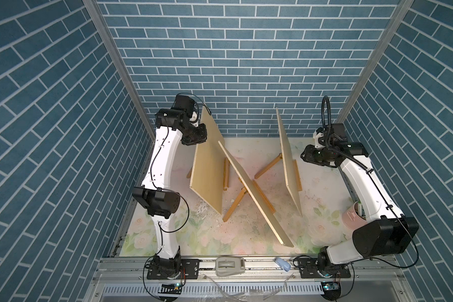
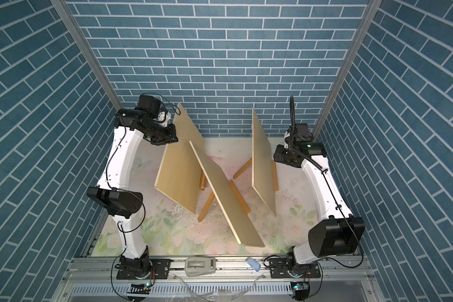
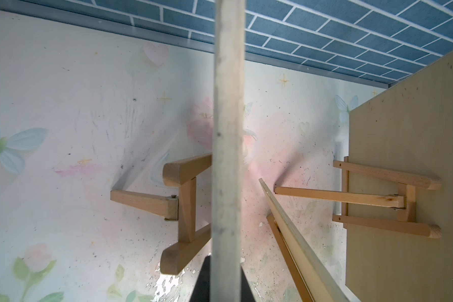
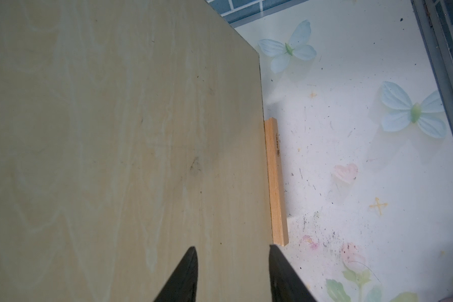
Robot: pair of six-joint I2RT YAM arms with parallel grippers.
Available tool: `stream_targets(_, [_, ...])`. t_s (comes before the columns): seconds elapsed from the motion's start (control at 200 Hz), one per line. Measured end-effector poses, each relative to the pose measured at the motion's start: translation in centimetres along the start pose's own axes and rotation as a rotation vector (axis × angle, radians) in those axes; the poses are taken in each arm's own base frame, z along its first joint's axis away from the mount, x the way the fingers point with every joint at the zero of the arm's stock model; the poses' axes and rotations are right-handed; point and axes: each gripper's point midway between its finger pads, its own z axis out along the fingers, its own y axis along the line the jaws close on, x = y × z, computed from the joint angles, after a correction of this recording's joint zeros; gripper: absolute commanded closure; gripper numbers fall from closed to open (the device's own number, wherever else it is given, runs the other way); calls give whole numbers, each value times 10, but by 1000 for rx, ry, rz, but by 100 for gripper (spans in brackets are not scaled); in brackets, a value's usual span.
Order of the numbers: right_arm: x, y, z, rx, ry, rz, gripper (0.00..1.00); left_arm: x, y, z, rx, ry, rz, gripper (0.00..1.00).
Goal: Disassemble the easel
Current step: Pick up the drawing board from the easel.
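On the table (image 1: pixel 168 235), the left board (image 1: pixel 207 162), middle board (image 1: pixel 254 193) and right board (image 1: pixel 289 162) lean side by side on easels (image 1: pixel 233 206); a tape dispenser (image 1: pixel 230 266) sits on the front rail (image 1: pixel 262 269).

Three pale plywood boards lean on small wooden easels. The middle easel (image 1: pixel 233 206) carries the middle board (image 1: pixel 254 193). The left board (image 1: pixel 207 167) and right board (image 1: pixel 289 162) flank it, standing apart.
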Motion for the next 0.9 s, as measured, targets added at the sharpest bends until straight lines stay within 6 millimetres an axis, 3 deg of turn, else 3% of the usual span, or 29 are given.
stream_targets(0.285, [-1, 2, -6, -10, -14, -4, 55, 5, -10, -52, 36, -77, 10, 100])
stream_targets(0.57, [3, 3, -14, -17, -24, -6, 55, 18, -23, -117, 107, -177, 27, 100])
stream_targets(0.9, [5, 5, -21, -30, -35, -17, 55, 52, -3, -188, 63, -279, 0, 100])
